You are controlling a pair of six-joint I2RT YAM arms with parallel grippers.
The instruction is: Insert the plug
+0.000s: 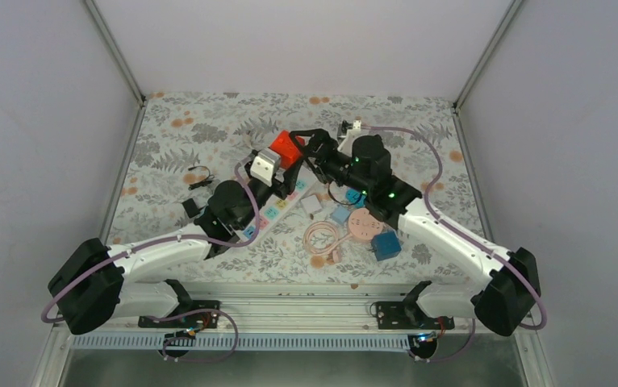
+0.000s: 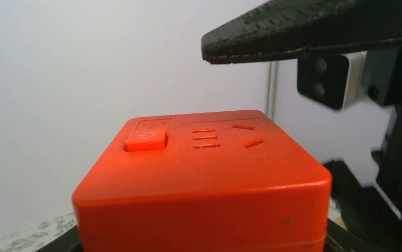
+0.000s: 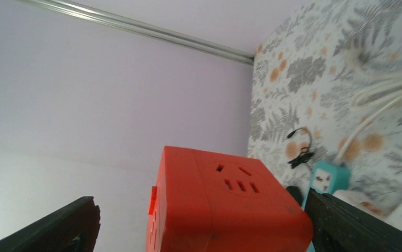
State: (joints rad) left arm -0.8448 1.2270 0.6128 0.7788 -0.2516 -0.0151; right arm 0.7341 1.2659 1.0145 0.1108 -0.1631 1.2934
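right claw, left claw both released, reaching inward around red socket cube

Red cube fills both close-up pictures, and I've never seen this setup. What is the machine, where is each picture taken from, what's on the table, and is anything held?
A left arm and a right arm are bolted at the near edge of the floral table. The wide picture looks down from behind them; each close-up comes from a wrist camera. The red cube is a socket block. The left gripper and the right gripper stand open around it, neither clamping. On the table lie a power strip, a coiled cable, a blue block and, farther back, a white plug.
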